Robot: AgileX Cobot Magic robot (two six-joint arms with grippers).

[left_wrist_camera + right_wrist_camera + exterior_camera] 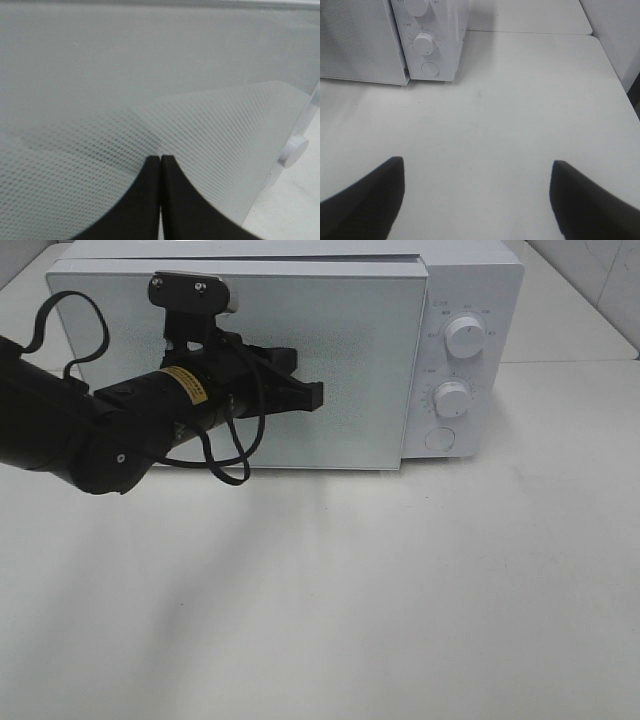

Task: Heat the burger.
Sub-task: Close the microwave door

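Tabletop: white, bare across the near half in the exterior high view.

Microwave: white, standing at the far edge of the tabletop, front facing the near edge. Its door, a pale panel with a fine dot mesh, stands slightly ajar. It is not fully latched.

Left arm: black, coming in from the left edge of the tabletop and lying across the door, with a black cable looping beneath it.

Left hand: fingers pressed together with nothing between them, tips right at the door's mesh. I cannot tell whether they touch it.

Right hand: outside the exterior high view. Its own camera shows the fingers spread wide apart, empty, above bare tabletop toward the right edge, well apart from the microwave.

Control panel: upper dial, lower dial and round button below them.

Burger: visible in no view; I cannot tell where it is.
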